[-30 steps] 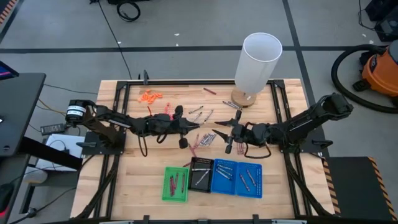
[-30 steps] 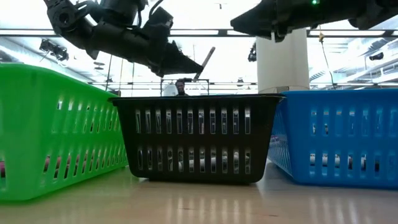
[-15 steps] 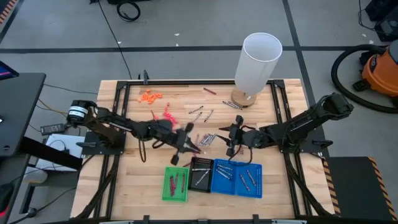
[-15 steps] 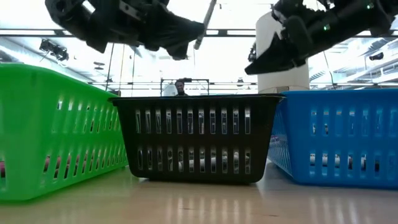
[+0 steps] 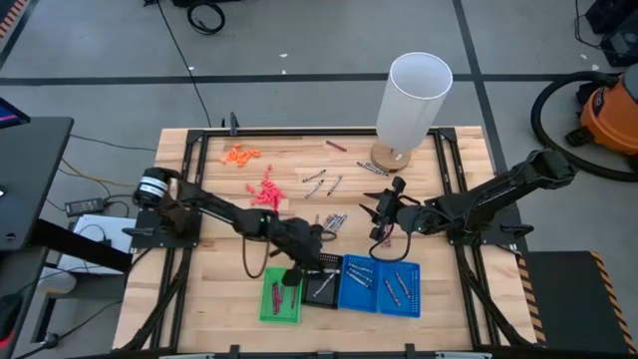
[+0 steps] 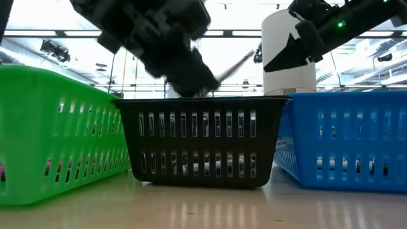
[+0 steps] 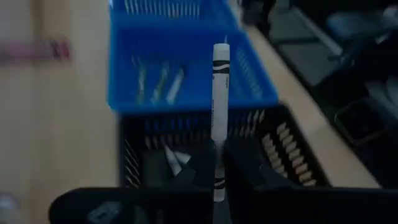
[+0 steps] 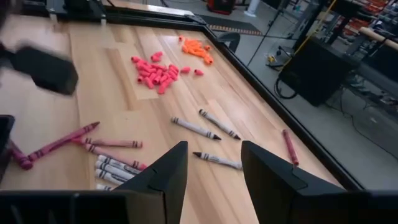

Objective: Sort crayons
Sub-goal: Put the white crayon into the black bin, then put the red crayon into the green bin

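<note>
Left gripper [image 5: 305, 261]: now over the black tray [image 5: 321, 276], carrying a grey crayon [image 7: 219, 106].
Right gripper [image 5: 380, 212]: sits farther back.

one silvery grey crayon [image 7: 218, 118] sticks up out of the left gripper [image 7: 216, 163], pinched at its lower end, right over the black tray [image 7: 298, 155]. more grey ones lie in that tray and the blue tray [image 7: 186, 87]. loose crayons [image 8: 112, 155], maroon and grey, lie scattered mid-table. the green tray [image 5: 280, 296] holds what look like red ones.
</note>
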Controlling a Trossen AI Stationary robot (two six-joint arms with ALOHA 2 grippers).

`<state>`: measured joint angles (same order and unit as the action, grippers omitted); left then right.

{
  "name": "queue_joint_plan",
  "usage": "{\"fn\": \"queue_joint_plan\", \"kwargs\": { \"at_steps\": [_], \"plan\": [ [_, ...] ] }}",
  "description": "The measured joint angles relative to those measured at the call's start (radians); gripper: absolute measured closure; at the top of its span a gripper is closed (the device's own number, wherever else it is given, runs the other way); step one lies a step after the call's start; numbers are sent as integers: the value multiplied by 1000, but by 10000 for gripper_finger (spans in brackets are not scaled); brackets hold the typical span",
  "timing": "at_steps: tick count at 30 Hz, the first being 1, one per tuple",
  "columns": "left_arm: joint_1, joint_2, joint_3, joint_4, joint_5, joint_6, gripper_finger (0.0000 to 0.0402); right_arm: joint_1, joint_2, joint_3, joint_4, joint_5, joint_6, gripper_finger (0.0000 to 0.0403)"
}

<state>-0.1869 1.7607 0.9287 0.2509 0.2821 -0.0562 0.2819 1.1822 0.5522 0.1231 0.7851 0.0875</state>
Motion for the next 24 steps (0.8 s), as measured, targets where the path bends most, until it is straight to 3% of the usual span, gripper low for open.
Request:
{"fn": "queue_joint_plan", "kwargs": {
  "at_steps": [4, 13, 21, 24],
  "plan": [
    [-9, 39, 17, -34, -26, -4, 360, 5, -1, 0, -11, -13, 0, 244],
    [-14, -3, 17, -89, -37, 24, 258, 25, 0, 0, -46, -28, 19, 244],
    [31, -95, 69, -278, -201, 117, 257, 39, 9, 0, -57, -2, 26, 244],
    [63, -103, 76, -354, -214, 182, 258, 43, 10, -1, -61, -21, 25, 244]
  ]
}}
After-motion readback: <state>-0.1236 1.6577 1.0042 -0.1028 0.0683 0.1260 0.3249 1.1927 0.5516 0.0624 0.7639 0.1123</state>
